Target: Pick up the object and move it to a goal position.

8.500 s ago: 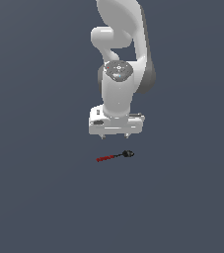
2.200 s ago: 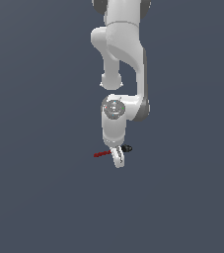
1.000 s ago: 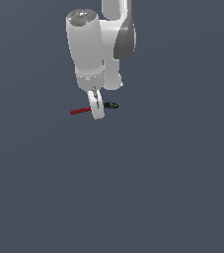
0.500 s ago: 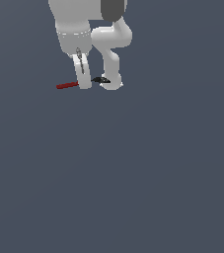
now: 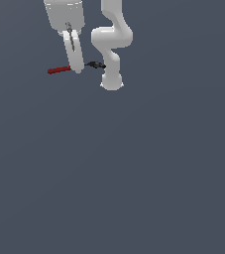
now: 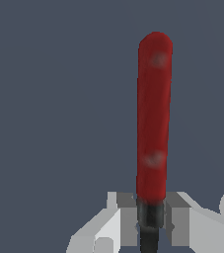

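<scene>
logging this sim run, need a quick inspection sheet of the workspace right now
surface: plain dark grey ground, bare where it shows
job's things: stick-like tool held roughly level, red handle pointing to the exterior view's left, black head sticking out on the other side of the gripper; wrist view shows the red handle running away from the fingers
clutter: nothing seen
grippers: gripper shut on the tool's shaft where the red handle meets the dark part, fingers on either side
cables: nothing seen
surroundings: white arm base behind the tool; no goal marker seen
</scene>
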